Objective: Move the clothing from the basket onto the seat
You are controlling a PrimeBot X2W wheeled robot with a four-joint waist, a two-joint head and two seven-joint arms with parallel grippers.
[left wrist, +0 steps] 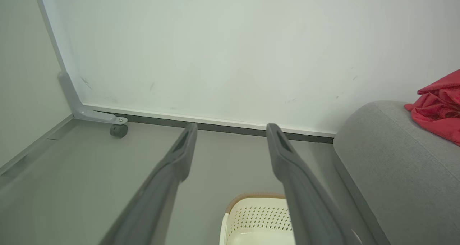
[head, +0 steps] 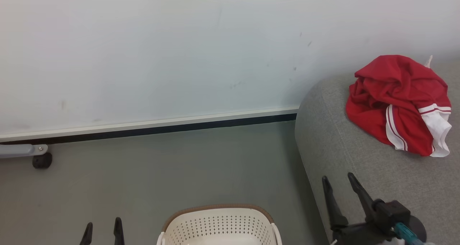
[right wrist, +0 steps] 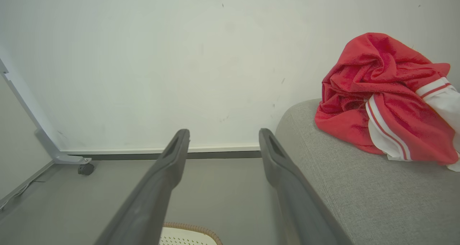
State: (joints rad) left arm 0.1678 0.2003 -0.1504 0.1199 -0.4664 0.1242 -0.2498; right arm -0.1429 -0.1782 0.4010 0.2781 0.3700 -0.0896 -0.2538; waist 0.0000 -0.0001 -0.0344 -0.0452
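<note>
Currently: the clothing lies bunched on the seat, upper right of the head frame.
Basket: bottom centre; the part I can see holds nothing, but its near half is cut off by the frame edge.
Left gripper: lower left, fingers spread wide, nothing between them.
Right gripper: lower right, over the seat's front edge, fingers wide apart and empty, well apart from the clothing.
Step, as I judge it: confirm the basket is empty before calling this finished.
Doing it well: I'd tip the head down to see the whole basket floor; if a garment remains, pinch a central fold and lift clear of the rim.
Watch: the seat's rounded corner, where a piece could slide off.
</note>
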